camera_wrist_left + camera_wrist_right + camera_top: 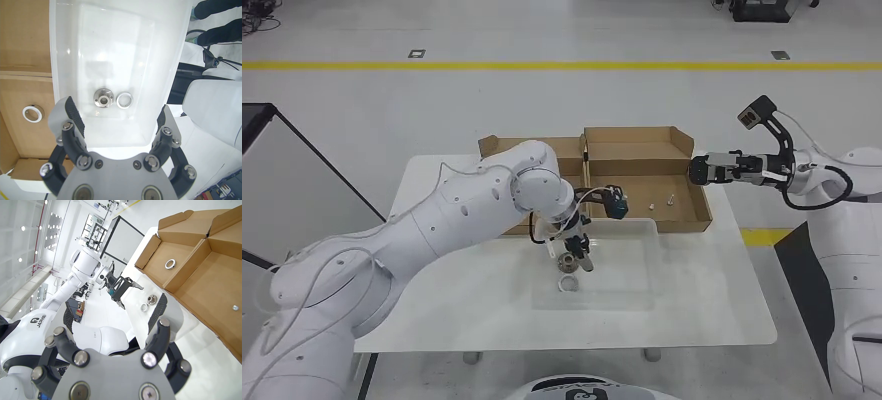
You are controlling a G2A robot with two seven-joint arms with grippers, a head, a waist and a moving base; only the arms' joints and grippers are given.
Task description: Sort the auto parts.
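A clear plastic tray [642, 228] in the middle of the table holds a flanged metal hub [570, 264] [103, 99] and a metal ring [567, 284] [124, 100] side by side. My left gripper [579, 247] [116, 104] hangs open above them, holding nothing; the right wrist view shows it [132, 297] from the side, just above the hub [151, 299] and ring [144, 307]. Another ring [32, 114] [170, 264] lies in the left cardboard box [151, 255]. My right gripper [695, 170] [115, 306] is open and empty beside the right box [642, 160].
Two small metal fasteners [652, 203] [668, 198] lie in the right box; one of them [235, 307] shows in the right wrist view. Both boxes stand against the tray's far side with their flaps up. Bare white table [712, 290] lies right of the tray.
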